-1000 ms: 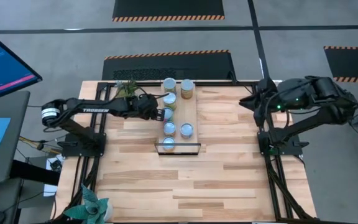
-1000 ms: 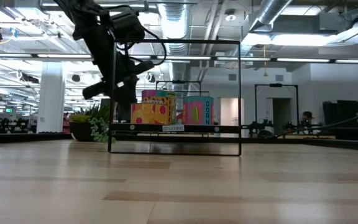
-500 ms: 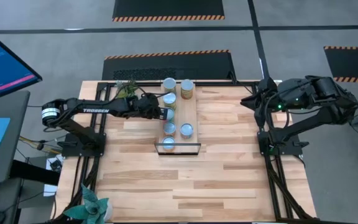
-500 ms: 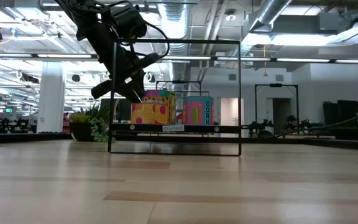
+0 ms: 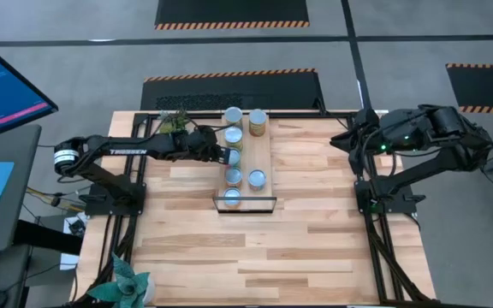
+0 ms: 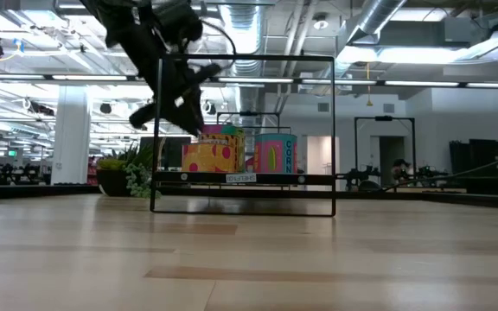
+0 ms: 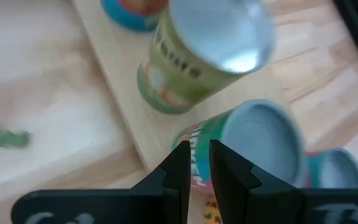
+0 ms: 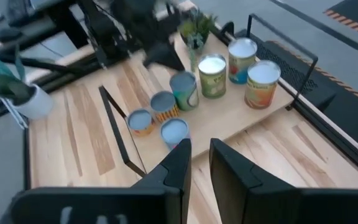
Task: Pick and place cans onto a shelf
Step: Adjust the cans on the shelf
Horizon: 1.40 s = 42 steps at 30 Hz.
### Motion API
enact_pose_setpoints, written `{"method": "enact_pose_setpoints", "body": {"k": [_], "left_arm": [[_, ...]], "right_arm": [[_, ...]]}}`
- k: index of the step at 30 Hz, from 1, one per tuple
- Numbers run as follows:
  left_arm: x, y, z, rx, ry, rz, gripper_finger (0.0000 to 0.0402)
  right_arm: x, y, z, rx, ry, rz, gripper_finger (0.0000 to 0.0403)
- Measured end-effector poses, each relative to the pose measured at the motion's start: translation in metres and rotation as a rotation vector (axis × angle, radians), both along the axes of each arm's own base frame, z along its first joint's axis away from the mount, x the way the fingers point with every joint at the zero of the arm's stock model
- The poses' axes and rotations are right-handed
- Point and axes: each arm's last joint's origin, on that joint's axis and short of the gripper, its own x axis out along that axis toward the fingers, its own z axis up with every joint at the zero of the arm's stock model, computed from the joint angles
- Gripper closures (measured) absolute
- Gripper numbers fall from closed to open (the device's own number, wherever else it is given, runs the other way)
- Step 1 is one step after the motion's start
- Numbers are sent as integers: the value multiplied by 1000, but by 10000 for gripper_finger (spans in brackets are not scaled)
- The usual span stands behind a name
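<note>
The shelf (image 5: 264,150) is a narrow light-wood board on the table, with a black frame (image 5: 245,205) at its near end. Several cans stand on it, among them two at the far end (image 5: 233,114) (image 5: 257,120) and one at the frame (image 5: 231,198). My left gripper (image 5: 222,156) is shut at the shelf's left edge. Its fingertips (image 7: 199,155) are right by the side of a green-labelled can (image 7: 253,143), which the right wrist view shows too (image 8: 184,90). My right gripper (image 8: 201,152) is part open and empty, held high at the table's right edge (image 5: 355,141). My left gripper comes at the green-labelled can's side (image 7: 194,158) from the table's left, slanting down. I cannot tell whether its shut fingers touch the can. The can stands on the shelf.
A small green plant (image 5: 174,122) stands at the far left behind my left arm. Another plant (image 5: 127,282) is at the near left corner. The near half and the right side of the slatted tabletop (image 5: 315,248) are bare wood.
My left gripper has risen and gone a little toward the table's right, as the low view shows. The cans on the shelf stand as before.
</note>
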Motion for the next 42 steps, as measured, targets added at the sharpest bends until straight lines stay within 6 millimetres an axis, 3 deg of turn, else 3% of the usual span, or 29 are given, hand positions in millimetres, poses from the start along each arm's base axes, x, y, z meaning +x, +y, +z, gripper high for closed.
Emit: {"method": "enact_pose_setpoints", "body": {"k": [5,9,13,18,23,28,34,42], "left_arm": [[-13,-8,33,69,19,-54,356],[-29,-24,50,75,43,-110,356],[-44,-43,55,47,102,-161,356],[-56,-60,57,72,162,-168,356],[-58,-72,55,105,200,-143,356],[-60,-80,53,130,225,-121,356],[-61,-83,52,143,237,-114,356],[-62,-82,52,160,248,-93,356]], "right_arm": [[23,1,-21,-31,109,-27,321],[53,-1,-62,-86,291,-72,321],[87,-10,-113,-87,454,-7,321],[130,-34,-156,41,415,265,321],[154,-61,-194,118,499,381,321],[175,-66,-228,205,529,525,321],[195,-68,-248,269,465,574,321],[203,-68,-245,278,380,557,321]]}}
